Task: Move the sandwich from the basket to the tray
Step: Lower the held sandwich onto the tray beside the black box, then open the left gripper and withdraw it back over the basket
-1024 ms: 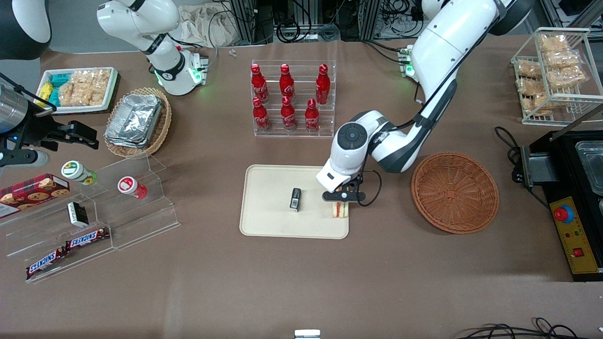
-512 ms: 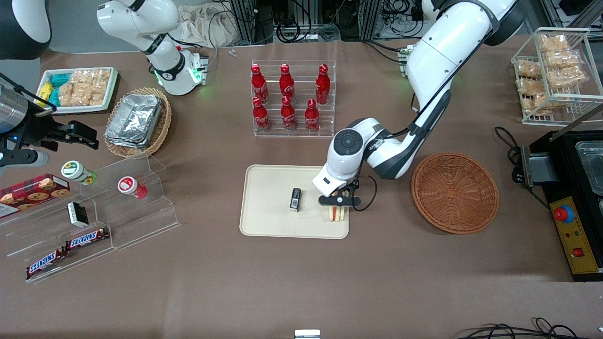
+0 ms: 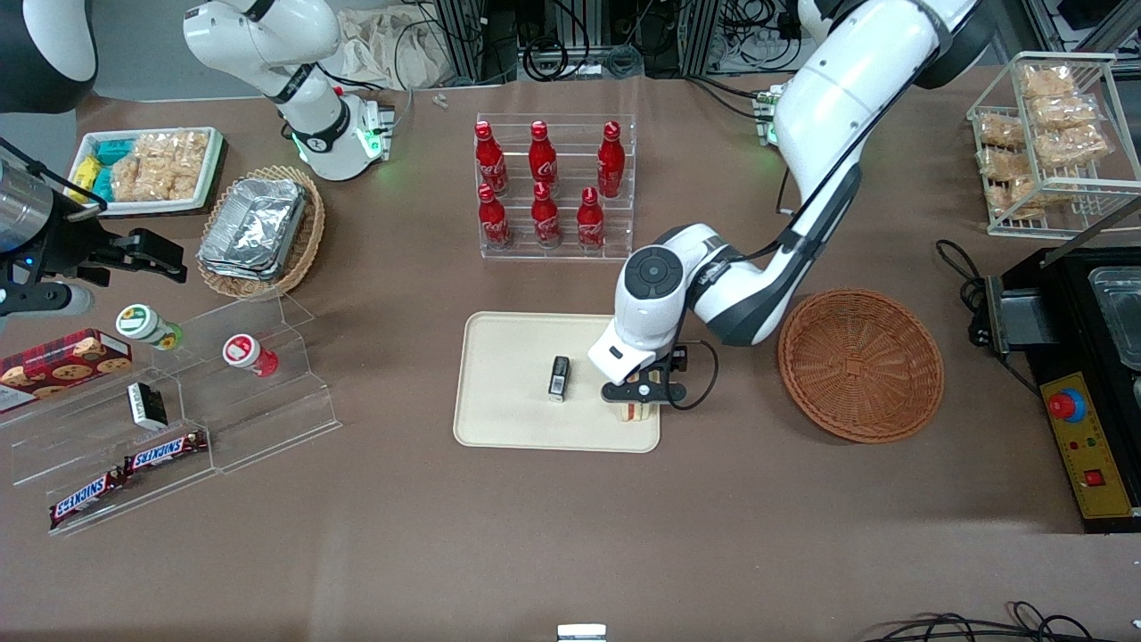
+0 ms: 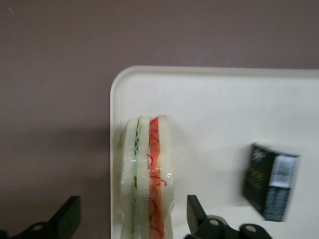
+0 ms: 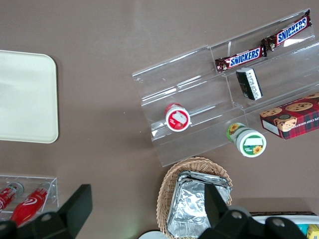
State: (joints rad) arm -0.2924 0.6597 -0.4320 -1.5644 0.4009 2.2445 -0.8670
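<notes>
The clear-wrapped sandwich [image 3: 635, 411] [image 4: 148, 174] stands on edge on the cream tray [image 3: 508, 392] [image 4: 214, 109], at the tray corner nearest the front camera and closest to the basket. Its green and orange-red filling stripes face up. My left gripper [image 3: 635, 397] [image 4: 132, 214] hangs low over it and is open. One finger is on each side of the sandwich, with a gap between each finger and the wrap. The reddish-brown wicker basket [image 3: 860, 364] sits beside the tray toward the working arm's end and holds nothing.
A small black packet [image 3: 559, 377] [image 4: 270, 181] lies on the tray near its middle. A clear rack of red bottles [image 3: 548, 192] stands farther from the front camera than the tray. A black machine [image 3: 1083, 374] stands at the working arm's end of the table.
The gripper and sandwich have shifted slightly toward the front camera and the parked arm's end, settling lower over the tray corner.
</notes>
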